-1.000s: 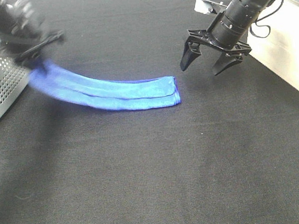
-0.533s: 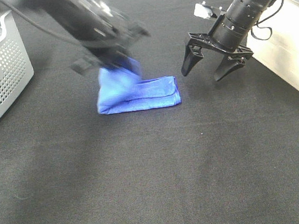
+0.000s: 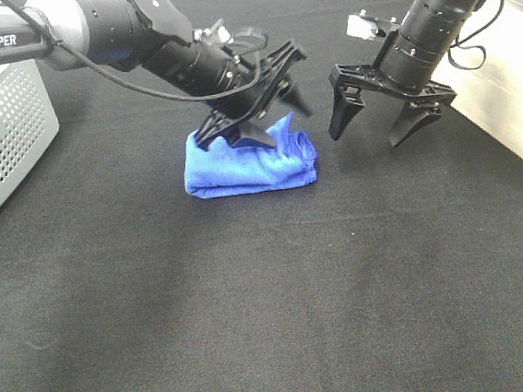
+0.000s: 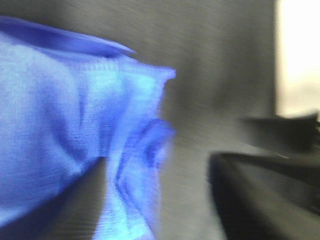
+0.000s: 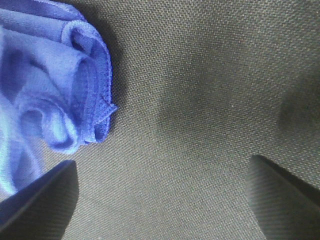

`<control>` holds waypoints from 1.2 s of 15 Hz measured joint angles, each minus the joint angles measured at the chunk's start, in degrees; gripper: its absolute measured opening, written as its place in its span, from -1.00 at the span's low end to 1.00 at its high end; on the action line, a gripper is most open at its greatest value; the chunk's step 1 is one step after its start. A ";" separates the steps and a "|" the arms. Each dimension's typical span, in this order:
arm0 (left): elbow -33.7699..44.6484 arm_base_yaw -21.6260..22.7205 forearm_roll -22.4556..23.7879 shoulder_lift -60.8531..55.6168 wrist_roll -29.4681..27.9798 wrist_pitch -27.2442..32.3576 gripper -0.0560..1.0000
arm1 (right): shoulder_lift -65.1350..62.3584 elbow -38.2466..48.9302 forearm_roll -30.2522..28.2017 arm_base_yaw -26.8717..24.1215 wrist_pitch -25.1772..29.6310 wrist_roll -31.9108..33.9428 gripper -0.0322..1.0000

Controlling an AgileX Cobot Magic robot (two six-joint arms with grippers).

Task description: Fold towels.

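Fingers (image 3: 339, 112) spread on both right gripper (image 3: 375, 122) and left gripper (image 3: 272, 112), beside rumpled, plush blue towel (image 3: 240, 168).

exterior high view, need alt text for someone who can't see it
A folded, bunched royal-blue towel lies on a black cloth table, with the left gripper open over its top. The right gripper hovers open just beside the towel, and a grey perforated basket sits at the left edge.
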 joint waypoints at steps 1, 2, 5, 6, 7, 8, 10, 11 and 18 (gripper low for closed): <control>0.00 0.17 -1.15 -0.74 3.21 -0.06 0.33 | 0.00 0.00 0.29 0.00 0.06 0.00 0.71; 0.00 0.74 -1.03 -1.49 5.33 0.00 0.34 | 0.00 0.00 1.26 0.00 0.06 0.00 0.71; -0.29 6.30 2.98 -4.41 8.14 0.23 0.34 | 0.00 0.00 7.45 0.00 0.40 -0.46 0.71; -0.29 9.05 6.13 -5.27 8.25 0.40 0.34 | 0.00 0.00 11.34 0.52 0.40 -2.41 0.71; -0.29 10.94 8.31 -5.50 8.37 1.03 0.34 | 0.00 0.00 13.18 1.26 0.34 -4.13 0.71; -0.29 10.94 8.31 -5.50 8.37 1.03 0.34 | 0.00 0.00 13.18 1.26 0.34 -4.13 0.71; -0.29 13.29 12.26 -5.50 8.37 2.29 0.34 | -0.63 0.00 17.07 3.67 -0.40 -7.56 0.71; -0.29 14.04 14.09 -5.50 8.37 2.52 0.34 | -1.09 0.00 19.02 5.10 -1.32 -8.54 0.71; -0.29 14.67 19.08 -5.50 8.31 2.86 0.34 | -0.17 0.00 30.71 11.46 -10.66 -11.75 0.71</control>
